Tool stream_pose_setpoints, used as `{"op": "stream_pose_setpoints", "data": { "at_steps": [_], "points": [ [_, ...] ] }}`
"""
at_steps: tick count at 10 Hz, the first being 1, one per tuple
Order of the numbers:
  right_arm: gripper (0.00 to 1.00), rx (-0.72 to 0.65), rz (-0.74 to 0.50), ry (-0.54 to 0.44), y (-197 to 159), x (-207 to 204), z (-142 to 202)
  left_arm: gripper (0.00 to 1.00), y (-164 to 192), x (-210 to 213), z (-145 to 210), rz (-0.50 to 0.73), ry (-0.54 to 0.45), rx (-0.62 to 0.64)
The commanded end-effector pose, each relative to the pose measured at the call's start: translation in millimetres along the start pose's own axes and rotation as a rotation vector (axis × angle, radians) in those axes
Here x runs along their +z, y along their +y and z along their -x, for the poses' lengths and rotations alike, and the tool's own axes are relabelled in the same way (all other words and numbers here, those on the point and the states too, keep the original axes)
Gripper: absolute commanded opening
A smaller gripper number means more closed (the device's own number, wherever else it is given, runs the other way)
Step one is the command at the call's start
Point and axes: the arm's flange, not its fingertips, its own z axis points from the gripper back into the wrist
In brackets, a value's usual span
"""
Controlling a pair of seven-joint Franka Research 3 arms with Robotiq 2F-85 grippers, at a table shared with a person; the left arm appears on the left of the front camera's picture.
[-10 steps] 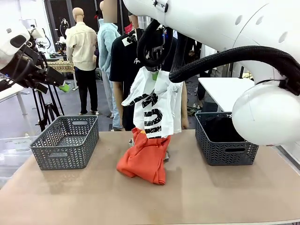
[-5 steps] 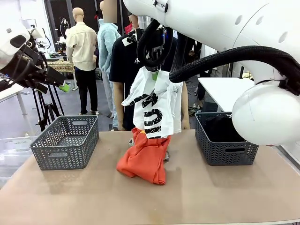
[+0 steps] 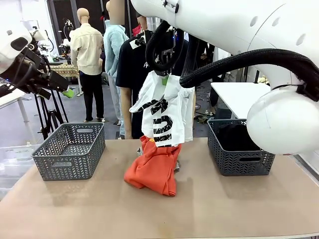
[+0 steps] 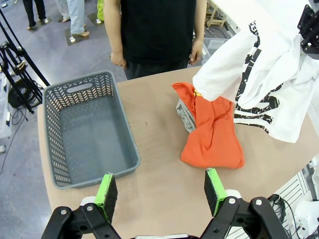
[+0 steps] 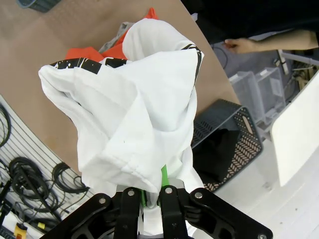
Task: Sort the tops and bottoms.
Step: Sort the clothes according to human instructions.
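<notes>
While the right gripper [image 3: 164,74] is clamped tight on a bunch of the white cotton tee with bold black print [image 3: 164,114], that tee hangs in the air over the middle of the brown table [image 3: 224,209]. Its hem dangles just above, perhaps brushing, the crumpled bright orange garment [image 3: 152,172]. A soft light grey garment [image 4: 185,112] lies partly tucked under the orange one on the side toward the person in the black T-shirt [image 4: 154,30] at the far edge. The left gripper [image 4: 160,188] hovers high at the robot's left with its green-padded jaws spread wide and nothing between them, looking down on the grey plastic lattice basket at the left [image 3: 65,167], which has nothing in it. The matching grey basket at the right [image 3: 239,162] already holds a heap of dark cloth [image 3: 234,137], so the bottoms appear to be dealt with, though what those pieces are cannot be told. Of the tops, none has reached a basket: one is lifted and two wait on the table, so I judge the sort roughly half done.
</notes>
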Motion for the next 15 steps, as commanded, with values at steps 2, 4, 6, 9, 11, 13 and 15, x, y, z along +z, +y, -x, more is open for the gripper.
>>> {"op": "stream_pose_setpoints", "data": {
  "at_steps": [2,4,6,9,11,13,15],
  "points": [
    [0.0,0.001,0.003,-0.006,0.0,1.8,0.0,0.91,1.9,1.2,-0.9,-0.008,0.01,-0.005],
    [0.0,0.001,0.003,-0.006,0.0,1.8,0.0,0.91,1.9,1.2,-0.9,-0.008,0.01,-0.005],
    [0.0,0.001,0.003,-0.006,0.0,1.8,0.0,0.91,1.9,1.2,-0.9,-0.008,0.01,-0.005],
    [0.0,0.001,0.003,-0.006,0.0,1.8,0.0,0.91,1.9,1.2,-0.9,-0.008,0.01,-0.005],
    [0.0,0.001,0.003,-0.006,0.0,1.8,0.0,0.91,1.9,1.2,-0.9,-0.008,0.01,-0.005],
    [0.0,0.001,0.003,-0.006,0.0,1.8,0.0,0.91,1.9,1.2,-0.9,-0.008,0.01,-0.005],
    [0.0,0.001,0.003,-0.006,0.0,1.8,0.0,0.91,1.9,1.2,-0.9,-0.008,0.01,-0.005]
  ]
}}
